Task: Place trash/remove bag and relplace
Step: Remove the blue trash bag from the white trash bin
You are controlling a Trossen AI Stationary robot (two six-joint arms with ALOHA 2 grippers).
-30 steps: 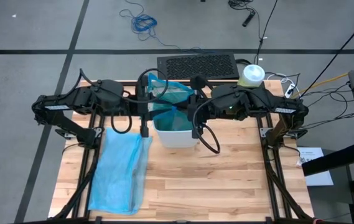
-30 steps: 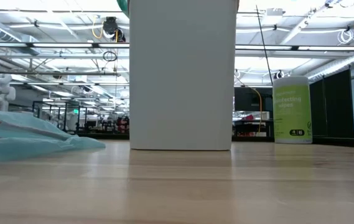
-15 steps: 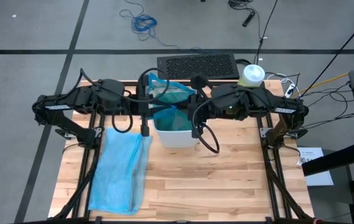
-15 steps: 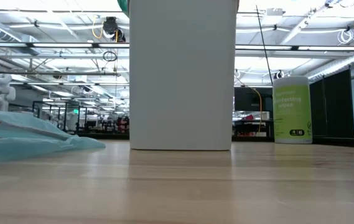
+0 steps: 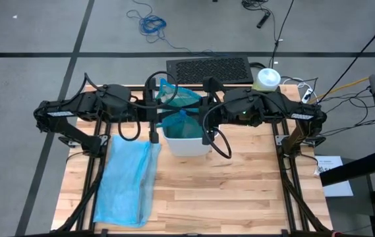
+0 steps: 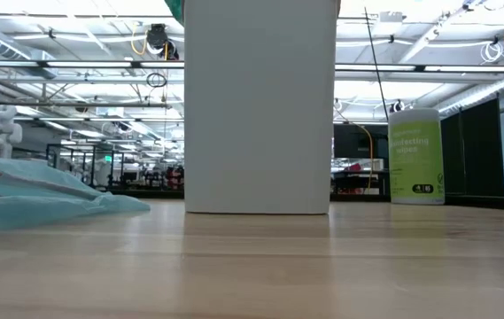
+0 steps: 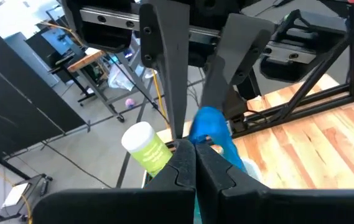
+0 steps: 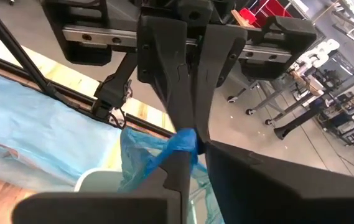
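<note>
Both arms meet over the white bin (image 5: 186,141) near the desk's (image 5: 240,191) far edge, blocking access from above. The left gripper (image 5: 155,110) and right gripper (image 5: 205,113) crowd the bunched bag (image 5: 176,108). Pale blue bag (image 5: 126,181) covers the left side. Green canister (image 5: 267,79) stands at the far right corner. Near and right areas lie open.

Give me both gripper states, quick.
Left gripper: closed on the bag above the white bin.
Right gripper: slightly open and opening, at the same bag.
</note>
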